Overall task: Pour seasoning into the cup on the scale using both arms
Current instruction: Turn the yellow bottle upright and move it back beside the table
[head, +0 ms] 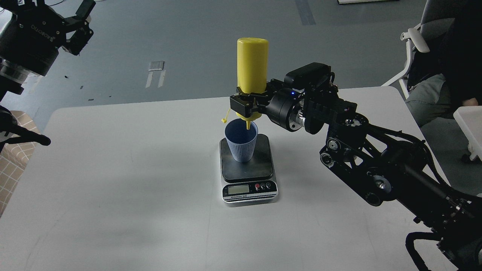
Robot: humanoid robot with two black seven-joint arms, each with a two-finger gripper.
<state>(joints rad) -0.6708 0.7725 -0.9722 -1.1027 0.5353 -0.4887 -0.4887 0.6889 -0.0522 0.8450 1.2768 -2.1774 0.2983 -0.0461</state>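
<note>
The right gripper (246, 105) clamps the upended seasoning (252, 64), nozzle directly above the cup (241, 145); the left gripper (77, 26), far off, seemingly gapes empty.

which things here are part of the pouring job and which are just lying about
In the job: seasoning bottle, upside down in the right gripper; cup; scale; left gripper, raised and open.

Lying about: white chair; seated person; tape marks on the floor.

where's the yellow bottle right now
In the head view, the seasoning bottle is upside down at centre, gripped by the right gripper, nozzle over the cup on the scale.
</note>
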